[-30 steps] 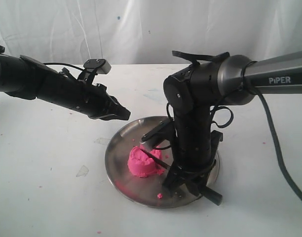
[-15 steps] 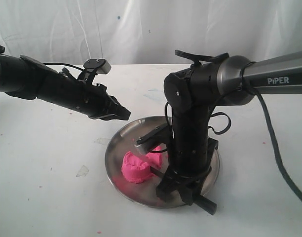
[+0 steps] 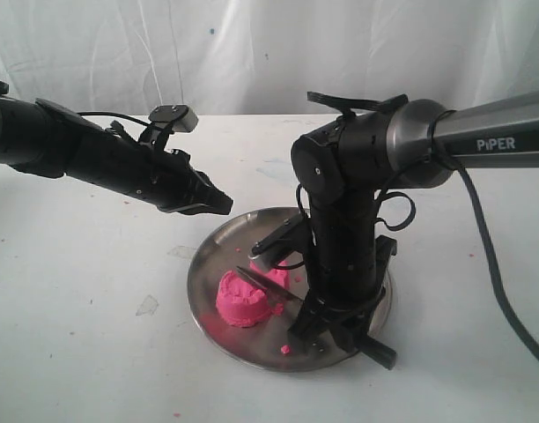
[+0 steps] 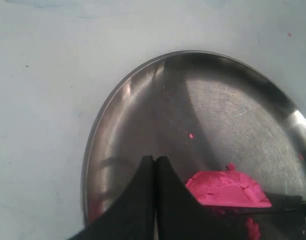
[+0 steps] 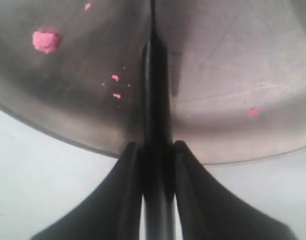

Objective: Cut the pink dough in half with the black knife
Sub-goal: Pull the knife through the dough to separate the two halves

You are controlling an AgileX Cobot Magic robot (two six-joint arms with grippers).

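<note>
Resting in steel plate [image 3: 212, 251], pink dough [image 3: 241, 301], black knife [image 3: 269, 288] across it

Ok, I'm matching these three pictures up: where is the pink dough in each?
Exterior view: pink dough on the steel plate, in its left half.
Left wrist view: on the steel plate, pink dough close beside the left gripper.
Right wrist view: not in it; only pink crumbs near the knife.
Shared landmark: the steel plate.
</note>
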